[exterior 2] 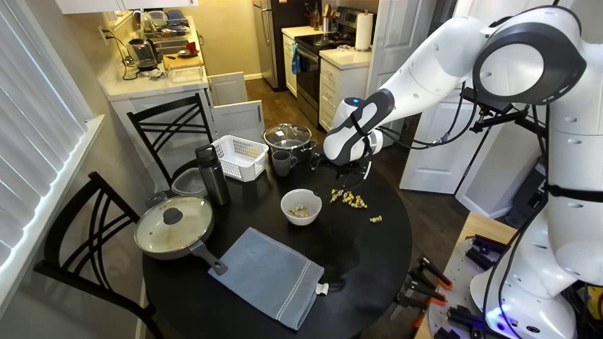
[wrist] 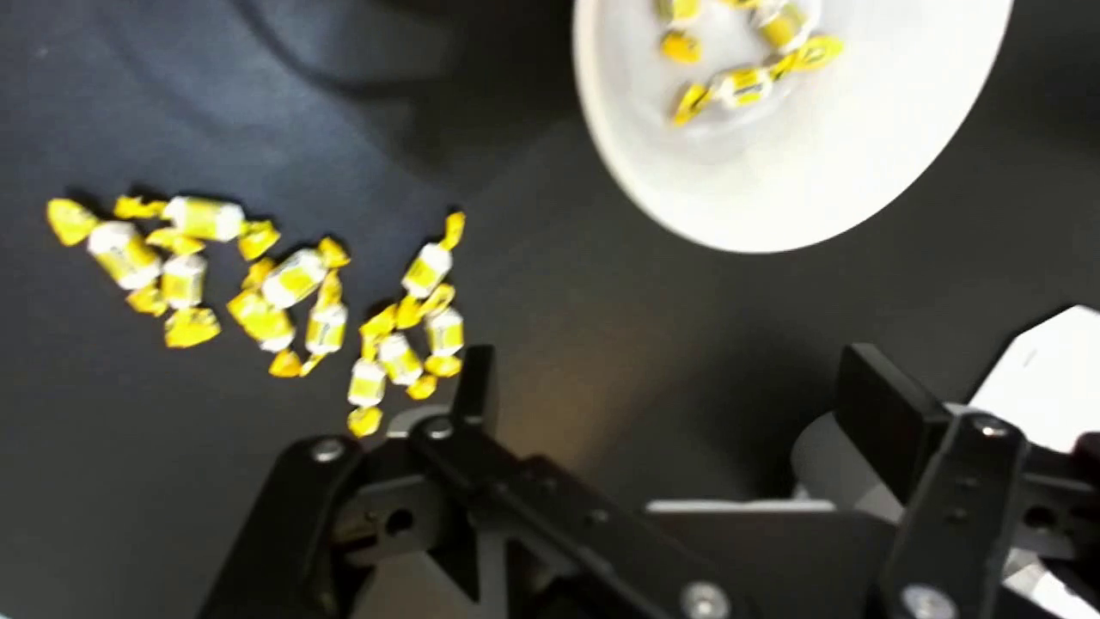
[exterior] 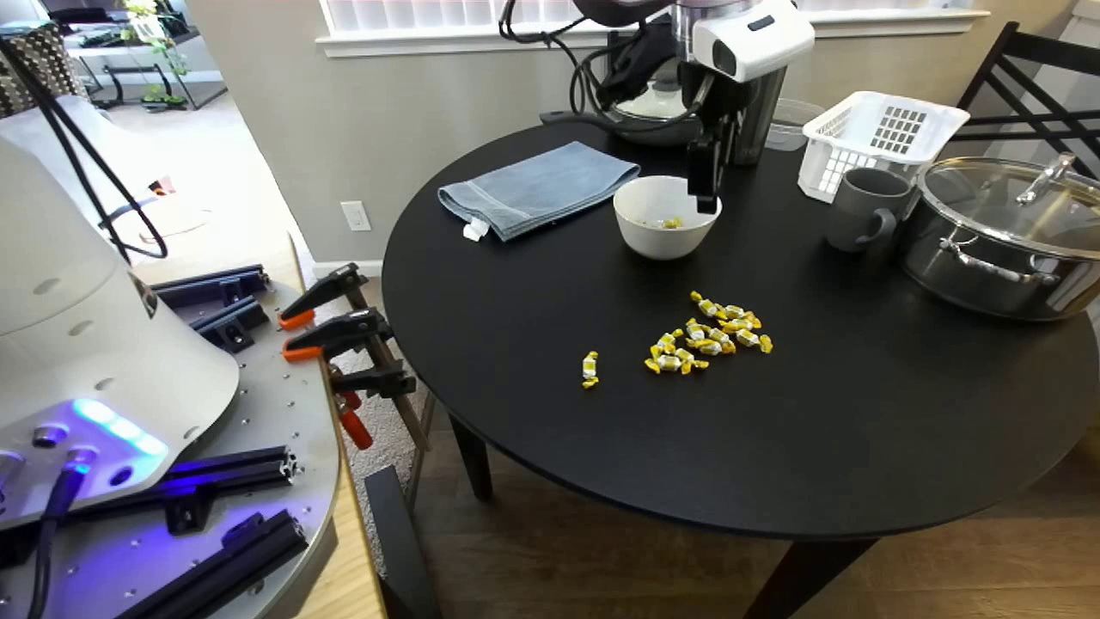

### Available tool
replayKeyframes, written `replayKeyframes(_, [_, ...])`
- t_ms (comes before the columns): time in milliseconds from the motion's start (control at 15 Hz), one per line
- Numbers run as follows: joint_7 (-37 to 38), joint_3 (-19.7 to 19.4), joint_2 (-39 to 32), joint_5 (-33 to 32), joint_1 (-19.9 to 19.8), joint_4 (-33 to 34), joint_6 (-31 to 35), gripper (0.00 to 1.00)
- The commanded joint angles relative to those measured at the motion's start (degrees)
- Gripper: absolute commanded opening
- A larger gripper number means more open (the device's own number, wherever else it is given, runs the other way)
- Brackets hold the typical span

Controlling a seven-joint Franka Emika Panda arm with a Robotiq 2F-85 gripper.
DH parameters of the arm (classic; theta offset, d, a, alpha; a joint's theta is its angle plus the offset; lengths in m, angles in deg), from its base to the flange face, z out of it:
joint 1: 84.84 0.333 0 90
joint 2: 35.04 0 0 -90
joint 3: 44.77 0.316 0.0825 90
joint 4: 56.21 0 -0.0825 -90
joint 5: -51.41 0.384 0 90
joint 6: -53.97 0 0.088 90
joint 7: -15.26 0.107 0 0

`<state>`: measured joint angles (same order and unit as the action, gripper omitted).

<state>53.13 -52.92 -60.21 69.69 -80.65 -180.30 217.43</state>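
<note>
Both jaws are wide apart, only black desk showing btwn them in wrist view, nr white bowl. Bowl has a few yellow-wrapped candies in bottom; loose pile of same on desk nearby, plus one lone candy. White basket beside gray mug; mug next to lidded pot, contents unclear.

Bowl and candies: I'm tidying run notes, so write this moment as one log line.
gripper: open, empty, above table | bowl: upright, candies inside | loose candies: grouped on table, one candy lying apart
</note>
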Motion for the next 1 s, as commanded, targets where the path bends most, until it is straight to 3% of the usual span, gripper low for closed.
replayKeyframes(0, [0.0,-3.0,1.8,-2.1,-1.6,-4.0,-1.9,1.00])
replayKeyframes(133, [0.1,-3.5,0.1,-1.5,-2.7,-4.3,-3.1,1.00])
replayKeyframes(600, [-2.2,0.9,-7.2,3.6,-9.5,-3.3,-3.2,1.00])
replayKeyframes(933, [-2.2,1.7,-13.2,4.6,-11.8,-0.3,-3.0,1.00])
